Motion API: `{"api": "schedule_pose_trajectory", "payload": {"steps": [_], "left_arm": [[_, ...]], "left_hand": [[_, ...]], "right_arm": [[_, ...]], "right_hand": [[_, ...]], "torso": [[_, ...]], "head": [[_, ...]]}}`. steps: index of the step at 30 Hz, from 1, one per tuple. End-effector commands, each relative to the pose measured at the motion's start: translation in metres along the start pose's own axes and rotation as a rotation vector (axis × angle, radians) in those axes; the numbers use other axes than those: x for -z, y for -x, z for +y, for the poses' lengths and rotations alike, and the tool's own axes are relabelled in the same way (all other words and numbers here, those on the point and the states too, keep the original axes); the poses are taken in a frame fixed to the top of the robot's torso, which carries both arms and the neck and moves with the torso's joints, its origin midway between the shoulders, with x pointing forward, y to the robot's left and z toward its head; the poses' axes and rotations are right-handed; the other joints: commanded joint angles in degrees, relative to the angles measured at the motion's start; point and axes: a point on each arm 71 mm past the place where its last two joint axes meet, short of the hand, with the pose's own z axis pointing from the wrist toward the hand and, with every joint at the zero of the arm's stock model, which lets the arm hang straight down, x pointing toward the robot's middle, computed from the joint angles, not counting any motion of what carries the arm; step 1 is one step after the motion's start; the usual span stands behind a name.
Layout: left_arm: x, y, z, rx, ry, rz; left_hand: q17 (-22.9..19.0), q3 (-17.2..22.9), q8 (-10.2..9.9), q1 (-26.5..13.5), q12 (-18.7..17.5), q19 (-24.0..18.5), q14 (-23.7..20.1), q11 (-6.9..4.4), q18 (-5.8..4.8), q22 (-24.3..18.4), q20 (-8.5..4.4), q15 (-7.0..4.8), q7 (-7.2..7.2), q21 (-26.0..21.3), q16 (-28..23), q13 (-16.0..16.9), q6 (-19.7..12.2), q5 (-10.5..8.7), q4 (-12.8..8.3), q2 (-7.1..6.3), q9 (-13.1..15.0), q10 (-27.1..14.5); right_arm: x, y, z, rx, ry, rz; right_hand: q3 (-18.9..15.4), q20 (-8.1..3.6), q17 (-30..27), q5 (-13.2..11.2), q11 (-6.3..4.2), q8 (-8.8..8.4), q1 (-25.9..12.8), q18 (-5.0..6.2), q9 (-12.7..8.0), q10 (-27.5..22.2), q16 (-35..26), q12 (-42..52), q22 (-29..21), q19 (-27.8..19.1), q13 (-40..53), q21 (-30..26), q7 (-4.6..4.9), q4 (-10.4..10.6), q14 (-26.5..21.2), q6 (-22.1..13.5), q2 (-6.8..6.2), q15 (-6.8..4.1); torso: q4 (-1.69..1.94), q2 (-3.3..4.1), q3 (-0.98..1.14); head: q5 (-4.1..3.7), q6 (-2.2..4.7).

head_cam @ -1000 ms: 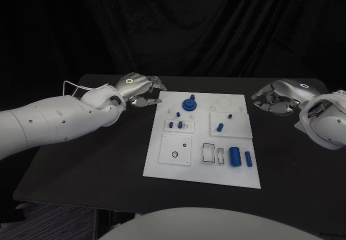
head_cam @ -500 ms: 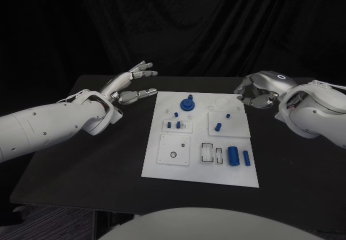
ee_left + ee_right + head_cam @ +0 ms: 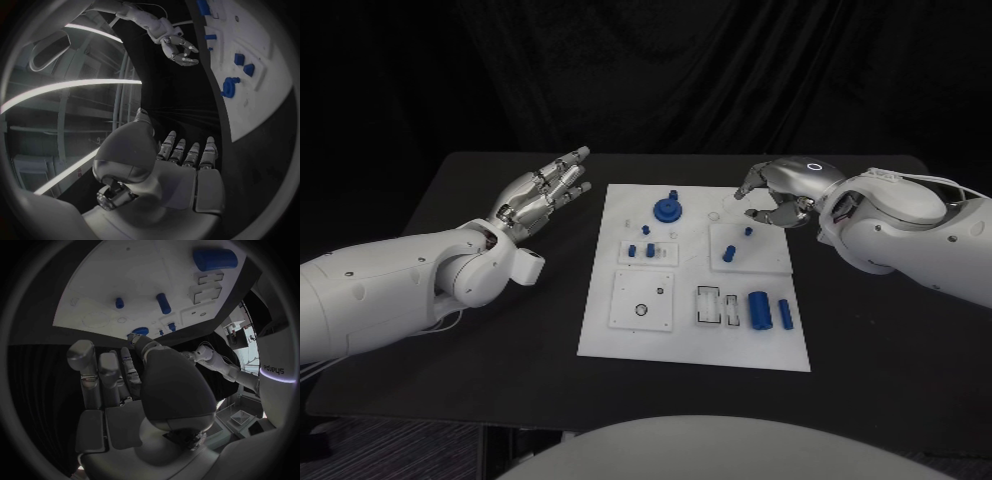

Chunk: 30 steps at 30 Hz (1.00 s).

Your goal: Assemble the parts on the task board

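Observation:
The white task board (image 3: 697,340) lies mid-table. On it stand a blue round part with a peg (image 3: 669,208), small blue pieces (image 3: 645,248), two blue pegs (image 3: 736,255), a large blue cylinder (image 3: 760,310) and a thinner one (image 3: 785,316). My left hand (image 3: 548,190) hovers left of the board's far corner, fingers stretched out flat, holding nothing. My right hand (image 3: 773,195) hangs over the board's far right corner, fingers bent but apart, nothing between them. The left wrist view has my left hand (image 3: 181,160), the board (image 3: 262,65) and the right hand (image 3: 178,47). The right wrist view has my right hand (image 3: 119,385) above the board (image 3: 106,285).
The black table (image 3: 459,320) has bare room on both sides of the board. A square sub-plate with a ring outline (image 3: 645,300) and two rectangular slots (image 3: 715,305) sit on the board's near half. My left arm (image 3: 401,290) lies along the table's left side.
My right hand has moved left, from beside the board to over its far right corner. My left hand has uncurled into a flat open pose.

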Motion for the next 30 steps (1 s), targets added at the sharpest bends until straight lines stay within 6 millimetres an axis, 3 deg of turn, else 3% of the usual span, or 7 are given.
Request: {"api": "schedule_pose_trajectory", "payload": {"steps": [1,6,10,12,16,20,30], "left_arm": [[0.002,-0.003,-0.008,0.167,-0.121,-0.005],[0.005,-0.006,-0.006,0.202,-0.12,-0.012],[0.006,-0.007,-0.006,0.211,-0.118,-0.017],[0.006,-0.007,-0.005,0.212,-0.116,-0.019],[0.006,-0.008,-0.004,0.215,-0.113,-0.02],[0.006,-0.009,-0.003,0.217,-0.111,-0.019],[0.006,-0.009,0.0,0.221,-0.107,-0.016]], "left_hand": [[0.0,-0.4,-0.4,-0.3,-0.5,-0.7,0.0,-0.58,0.43,-2.3,0.16,-0.66,-0.28,-0.5,-0.2,-0.1,-0.5,0.17,-0.1,0.45,-0.1,-0.2],[0.0,-0.5,-0.6,0.2,-1.0,-1.2,0.0,-0.27,0.67,-4.7,0.55,-0.49,-1.97,-0.7,-0.2,-0.2,-2.4,0.57,-0.1,0.57,-0.2,-0.5],[0.0,-0.4,-0.6,0.7,-1.1,-1.3,0.0,0.03,0.79,-5.3,0.64,-0.47,-2.86,-0.7,-0.2,-0.2,-3.4,1.65,-0.1,0.83,-0.3,-0.6],[0.0,-0.4,-0.6,0.8,-1.1,-1.3,0.0,0.11,0.81,-5.2,0.66,-0.37,-2.77,-0.7,-0.2,-0.2,-3.4,1.96,-0.1,0.93,-0.3,-0.5],[0.0,-0.3,-0.6,1.8,-1.1,-1.3,0.0,0.86,0.8,-5.3,1.11,0.22,-2.12,-0.7,-0.2,-0.2,-3.5,3.54,-0.2,1.38,-0.3,-0.4],[0.0,-0.3,-0.6,3.0,-1.0,-1.2,0.0,1.4,0.81,-5.4,1.55,0.61,-2.15,-0.6,-0.2,-0.1,-3.4,4.43,-0.2,1.33,-0.3,-0.2],[0.0,-0.3,-0.6,4.5,-1.0,-1.0,0.0,2.51,0.8,-5.1,2.46,1.68,-2.31,-0.5,-0.2,-0.1,-3.6,5.83,-0.2,1.24,-0.3,0.0]], "right_arm": [[0.0,-0.004,0.0,0.022,0.012,0.017],[0.001,-0.008,-0.003,0.019,0.005,0.015],[0.004,-0.01,-0.004,0.016,0.0,0.019],[0.005,-0.012,-0.005,0.015,-0.004,0.025],[0.006,-0.015,-0.007,0.014,-0.011,0.035],[0.008,-0.02,-0.008,0.011,-0.016,0.051],[0.007,-0.033,-0.009,0.004,-0.022,0.08]], "right_hand": [[-0.4,0.37,0.4,0.0,0.0,0.16,-0.4,0.39,0.2,0.8,0.5,-0.3,6.1,0.4,-0.5,0.6,0.11,0.0,0.4,0.5,0.25,0.28],[-1.3,0.49,1.0,-0.3,-0.03,-0.28,-1.7,0.28,0.4,2.3,1.3,-0.6,6.3,1.0,-1.9,1.6,-0.45,0.4,1.0,0.1,0.25,0.32],[-1.7,0.48,1.2,-0.6,-0.13,-0.35,-2.4,0.2,0.5,3.5,1.7,-0.5,6.5,1.4,-2.6,2.2,-0.55,0.7,1.2,0.3,0.42,0.27],[-1.8,0.42,1.2,-0.6,-0.28,-0.36,-2.6,0.18,0.6,4.5,1.8,-0.4,6.5,1.5,-2.9,2.4,-0.57,0.8,1.3,0.4,0.51,0.17],[-1.9,0.15,1.5,-0.3,-0.74,-0.29,-2.9,0.1,0.9,6.8,2.1,0.3,6.6,1.9,-3.3,3.0,-0.56,0.8,1.6,0.9,0.7,-0.19],[-1.8,-0.2,1.6,-0.1,-1.19,-0.36,-3.2,0.0,1.1,8.9,2.4,0.6,6.8,2.2,-3.8,3.6,-0.6,0.9,2.0,1.0,0.77,-0.58],[-1.5,-0.49,1.6,0.1,-1.51,-0.55,-3.2,-0.05,1.2,10.4,2.5,0.6,6.8,2.5,-4.2,3.9,-0.5,0.8,2.2,0.9,0.74,-0.86]], "torso": [[0.13,-0.04,-0.08],[0.2,-0.08,-0.18],[0.1,-0.08,-0.04],[-0.02,-0.1,-0.02],[0.29,-0.01,-0.02],[0.04,-0.06,0.03],[0.06,-0.09,0.01]], "head": [[-0.03,-0.01],[-0.05,-0.01],[0.01,-0.01],[0.07,-0.01],[-0.38,-0.01],[-0.26,-0.01],[-0.36,-0.01]]}}
